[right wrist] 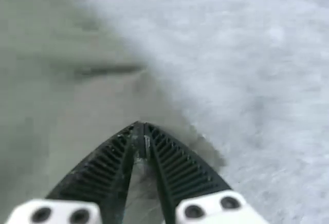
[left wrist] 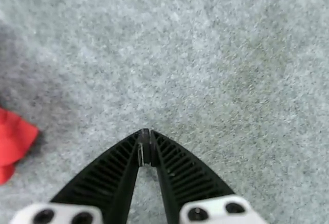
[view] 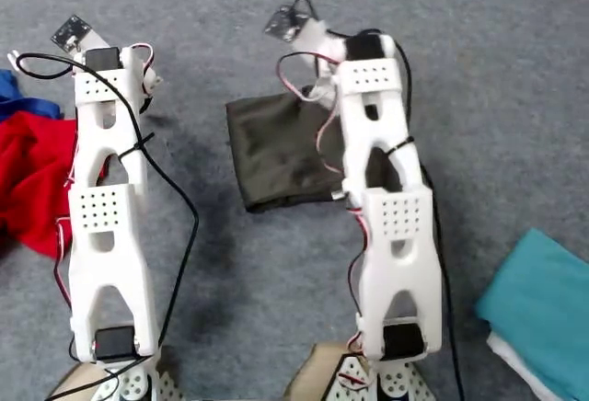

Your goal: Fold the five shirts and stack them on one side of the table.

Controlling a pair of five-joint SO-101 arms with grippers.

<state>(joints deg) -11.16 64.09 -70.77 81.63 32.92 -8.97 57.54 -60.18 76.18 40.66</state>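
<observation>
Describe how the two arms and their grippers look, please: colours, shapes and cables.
The left arm and right arm are white plastic links with forked ends and patches of small holes, joined by black motors. A black cable and thin red and white wires run along them. The left gripper and right gripper have black ribbed, tapering fingers on white mounts.

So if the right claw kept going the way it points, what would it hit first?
Probably the dark shirt: the right claw, shut, points down at the cloth near its edge, with bare grey table just beside. How high above it hangs is unclear.
</observation>
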